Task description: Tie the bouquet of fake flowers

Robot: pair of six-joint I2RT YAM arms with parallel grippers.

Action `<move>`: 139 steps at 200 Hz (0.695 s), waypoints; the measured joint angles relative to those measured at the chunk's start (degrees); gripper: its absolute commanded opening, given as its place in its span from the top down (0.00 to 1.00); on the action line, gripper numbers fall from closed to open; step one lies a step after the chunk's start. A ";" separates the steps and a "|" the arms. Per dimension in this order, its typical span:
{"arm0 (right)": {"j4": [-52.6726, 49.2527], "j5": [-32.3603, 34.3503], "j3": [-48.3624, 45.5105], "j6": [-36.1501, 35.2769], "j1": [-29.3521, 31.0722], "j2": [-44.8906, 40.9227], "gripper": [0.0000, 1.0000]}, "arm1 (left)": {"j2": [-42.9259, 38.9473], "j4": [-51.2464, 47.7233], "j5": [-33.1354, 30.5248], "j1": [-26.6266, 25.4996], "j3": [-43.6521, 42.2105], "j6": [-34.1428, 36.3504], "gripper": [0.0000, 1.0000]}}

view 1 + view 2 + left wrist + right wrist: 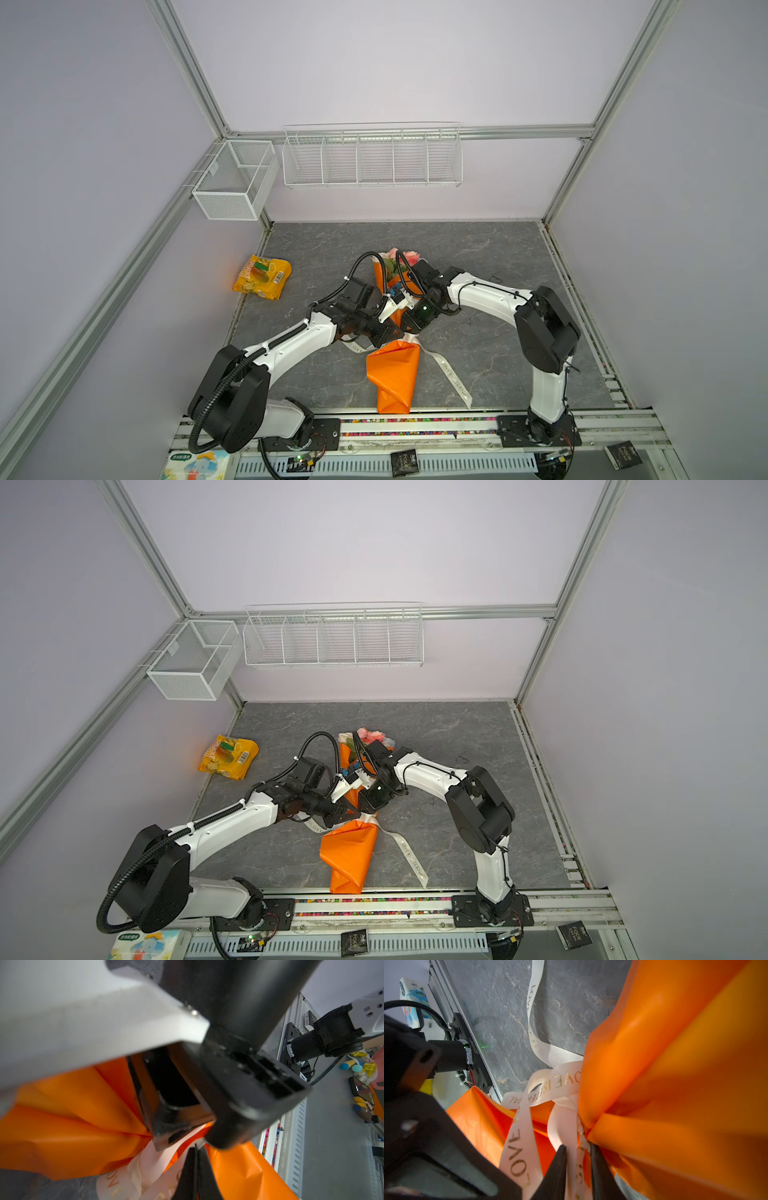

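Grey stone-patterned table [478, 257] inside a pale-walled cell, wire baskets [372, 160] on the back wall. At centre lies the bouquet of fake flowers [392, 374], wrapped in orange paper [349, 854], blooms toward the back wall. A cream ribbon [564, 1082] is looped round its pinched waist, one tail trailing over the table. Left gripper [196, 1152]: jaws pressed together beside the waist; whether ribbon lies between them is hidden. Right gripper [578, 1150]: jaws narrow, astride a ribbon strand; I cannot tell whether they pinch it. Step in hand, as I judge: forming the knot. Next move likely calls for drawing the strands apart to cinch it without dragging the bouquet.
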 measured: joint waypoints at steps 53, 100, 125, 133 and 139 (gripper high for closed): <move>0.76 -3.21 -0.39 -0.33 -0.28 -0.33 0.92 | -0.31 -0.02 -0.04 0.00 0.00 0.00 1.00; 1.60 -4.44 -0.39 -0.17 -0.31 -0.33 0.93 | -0.33 0.00 -0.22 0.00 0.00 0.00 1.00; 2.12 -4.72 -0.42 0.11 -0.39 -0.35 0.93 | -0.48 0.00 -0.42 0.00 0.00 -0.02 1.00; 2.69 -4.94 -0.59 0.57 -0.50 -0.37 0.93 | -0.57 -0.02 -0.44 0.00 0.00 -0.02 1.00; 3.15 -5.09 -0.79 0.92 -0.66 -0.46 0.93 | -0.70 -0.02 -0.50 0.00 0.00 -0.02 1.00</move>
